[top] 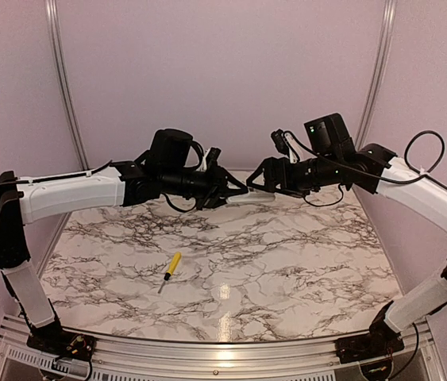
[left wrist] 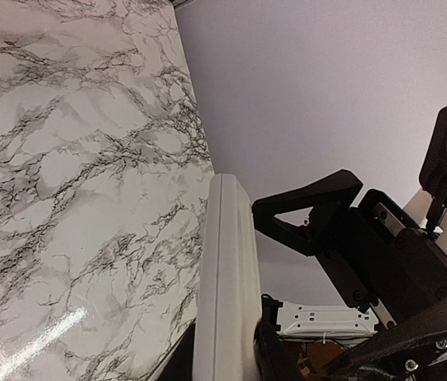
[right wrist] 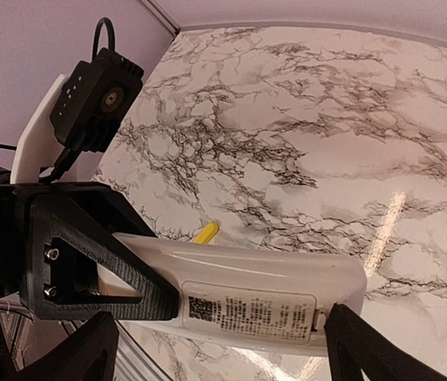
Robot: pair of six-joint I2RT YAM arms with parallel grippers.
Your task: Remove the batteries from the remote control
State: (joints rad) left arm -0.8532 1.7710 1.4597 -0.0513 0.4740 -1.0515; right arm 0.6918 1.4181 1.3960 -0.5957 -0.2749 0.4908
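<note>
The white remote control (top: 252, 198) is held in the air above the back of the table. My left gripper (top: 235, 193) is shut on its left end. In the left wrist view the remote (left wrist: 227, 286) stands edge-on between my dark fingers (left wrist: 275, 357). My right gripper (top: 261, 187) is open, with its fingers (right wrist: 358, 345) spread wide on either side of the remote's free end. In the right wrist view the remote (right wrist: 247, 286) shows its back, with a closed cover carrying a printed label (right wrist: 247, 313). The batteries are hidden.
A yellow-handled screwdriver (top: 171, 270) lies on the marble table (top: 287, 262) left of centre; its yellow tip shows in the right wrist view (right wrist: 206, 232). Pale walls (top: 223, 71) close in the back and both sides.
</note>
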